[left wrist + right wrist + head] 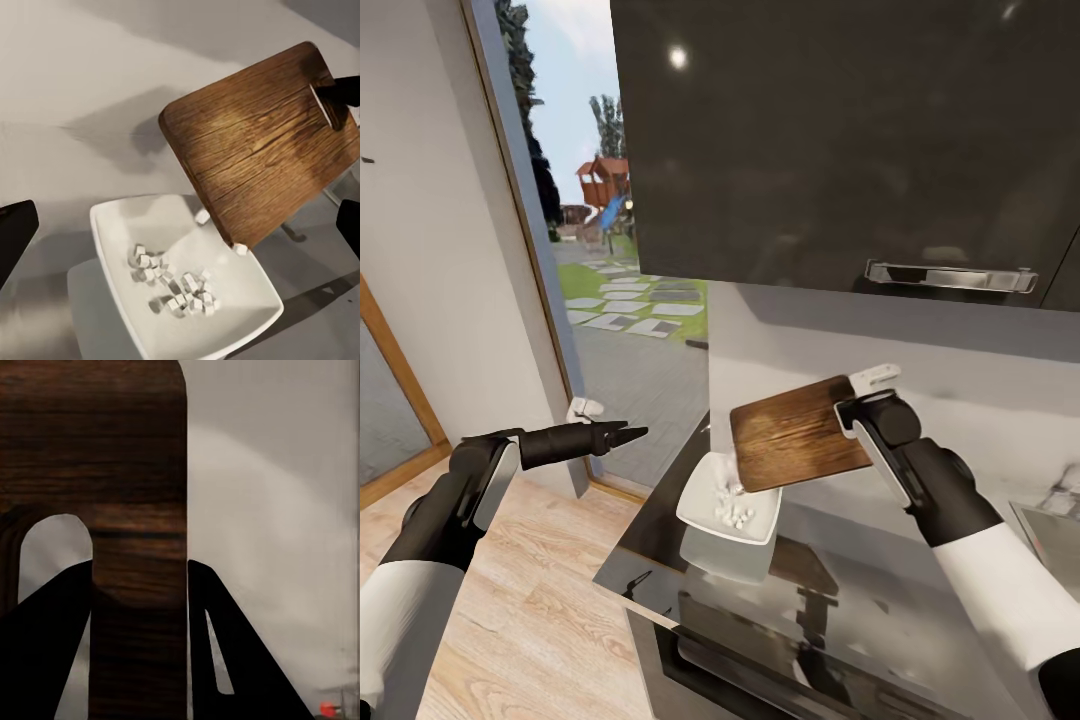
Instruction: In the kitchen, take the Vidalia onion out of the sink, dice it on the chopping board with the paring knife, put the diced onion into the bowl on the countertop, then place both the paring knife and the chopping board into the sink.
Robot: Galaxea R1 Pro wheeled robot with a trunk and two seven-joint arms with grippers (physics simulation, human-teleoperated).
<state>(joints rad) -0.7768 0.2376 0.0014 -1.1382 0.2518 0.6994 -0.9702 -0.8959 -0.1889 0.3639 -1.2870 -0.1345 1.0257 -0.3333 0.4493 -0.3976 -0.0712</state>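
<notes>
My right gripper (857,413) is shut on the handle end of the dark brown chopping board (795,432), holding it tilted above the white bowl (695,497). Its fingers (217,637) clamp the strip beside the handle slot. Diced onion (735,512) lies as small white cubes in the bowl (112,225), and two cubes (202,217) are dropping off the board's (255,150) lower edge. The bowl stands near the left end of the glossy countertop (880,590). My left gripper (622,434) hovers open left of the counter, pointing toward the bowl. The paring knife is out of view.
A dark upper cabinet (840,140) with a chrome handle (950,275) hangs just above the board. The sink's grey edge (1052,532) shows at the far right, with a red lever tip (328,708). A glass door (620,300) and wooden floor (530,620) lie left.
</notes>
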